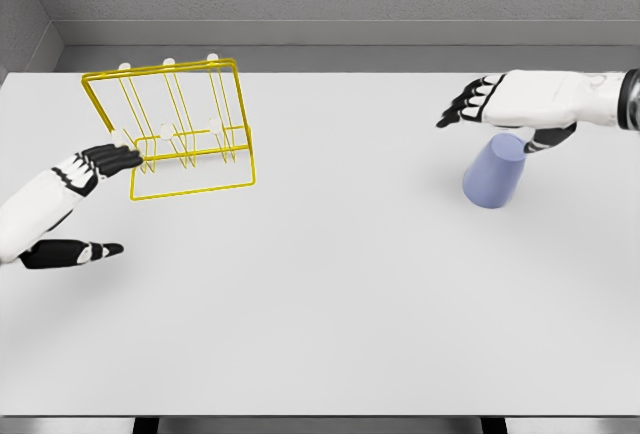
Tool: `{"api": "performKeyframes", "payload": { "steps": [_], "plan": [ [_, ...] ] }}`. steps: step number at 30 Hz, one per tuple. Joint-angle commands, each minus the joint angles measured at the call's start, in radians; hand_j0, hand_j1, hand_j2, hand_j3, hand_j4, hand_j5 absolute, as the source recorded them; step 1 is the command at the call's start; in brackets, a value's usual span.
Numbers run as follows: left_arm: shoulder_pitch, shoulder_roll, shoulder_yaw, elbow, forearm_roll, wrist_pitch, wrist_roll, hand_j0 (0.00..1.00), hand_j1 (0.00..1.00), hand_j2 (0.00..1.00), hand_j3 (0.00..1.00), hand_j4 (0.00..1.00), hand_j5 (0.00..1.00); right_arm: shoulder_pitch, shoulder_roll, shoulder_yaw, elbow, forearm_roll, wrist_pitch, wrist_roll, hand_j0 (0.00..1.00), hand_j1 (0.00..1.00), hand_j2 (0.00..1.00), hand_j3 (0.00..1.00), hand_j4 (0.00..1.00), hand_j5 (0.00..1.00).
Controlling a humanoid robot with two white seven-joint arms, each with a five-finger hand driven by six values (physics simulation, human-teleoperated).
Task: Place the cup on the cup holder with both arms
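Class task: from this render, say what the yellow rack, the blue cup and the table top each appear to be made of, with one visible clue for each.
Yellow rack: thin rods in an open frame, so probably coated or painted wire.
Blue cup: opaque, smooth, matte lavender-blue, likely plastic, though glazed ceramic is possible.
Table top: flat, uniform, matte white, perhaps laminate; the render shows no grain.

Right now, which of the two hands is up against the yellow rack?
The left hand: its dark fingers reach the yellow rack at its left edge. The right hand is across the table, over the blue cup.
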Motion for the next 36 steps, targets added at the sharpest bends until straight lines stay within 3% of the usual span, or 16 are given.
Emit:
{"api": "performKeyframes", "payload": {
  "steps": [1, 5, 7, 15, 17, 19, 23, 28, 36],
  "plan": [
    [-0.006, -0.017, -0.065, -0.001, 0.004, 0.0, 0.001, 1.0, 1.0, 1.0, 1.0, 1.0, 1.0, 0.0, 0.002, 0.019, 0.036, -0.003, 0.002, 0.0, 0.99, 0.99, 0.99, 0.99, 0.99, 0.99],
    [-0.054, -0.052, -0.188, 0.005, 0.026, 0.0, 0.008, 1.0, 1.0, 1.0, 1.0, 1.0, 1.0, -0.015, -0.007, 0.019, 0.029, -0.006, 0.002, 0.0, 0.99, 0.99, 0.99, 0.99, 0.99, 0.99],
    [-0.075, -0.052, -0.246, 0.005, 0.092, 0.0, 0.008, 1.0, 1.0, 1.0, 1.0, 1.0, 1.0, -0.017, -0.016, 0.019, 0.027, -0.007, 0.002, 0.0, 0.99, 0.99, 0.99, 0.99, 0.99, 0.99],
    [-0.083, -0.035, -0.335, -0.002, 0.279, 0.0, 0.007, 1.0, 1.0, 1.0, 1.0, 1.0, 1.0, 0.008, -0.042, 0.052, 0.015, -0.004, 0.002, 0.0, 0.99, 0.99, 0.99, 0.99, 0.99, 0.99],
    [-0.134, -0.03, -0.404, -0.002, 0.365, 0.0, 0.005, 1.0, 1.0, 1.0, 1.0, 1.0, 1.0, 0.008, -0.041, 0.059, 0.018, -0.003, 0.002, 0.0, 0.99, 0.99, 0.99, 0.99, 0.99, 0.99],
    [-0.143, -0.015, -0.42, -0.002, 0.401, 0.0, 0.001, 1.0, 1.0, 1.0, 1.0, 1.0, 1.0, 0.015, -0.036, 0.059, 0.033, -0.003, 0.002, 0.0, 0.99, 0.99, 0.99, 0.99, 0.99, 0.99],
    [-0.224, 0.0, -0.53, -0.002, 0.524, 0.0, -0.001, 1.0, 1.0, 1.0, 1.0, 1.0, 1.0, 0.018, -0.022, 0.06, 0.075, 0.003, 0.002, 0.0, 0.99, 0.99, 0.99, 0.99, 0.99, 0.99],
    [-0.313, 0.074, -0.638, -0.002, 0.615, 0.0, -0.021, 1.0, 1.0, 1.0, 1.0, 1.0, 1.0, 0.017, 0.008, 0.06, 0.119, 0.02, 0.002, 0.0, 0.99, 0.99, 0.99, 0.99, 0.99, 0.99],
    [-0.33, 0.088, -0.664, -0.002, 0.67, 0.074, -0.096, 1.0, 1.0, 1.0, 1.0, 1.0, 1.0, 0.015, 0.045, 0.06, 0.147, 0.034, 0.002, 0.0, 0.99, 0.99, 0.99, 0.99, 0.99, 0.99]
  ]
}}
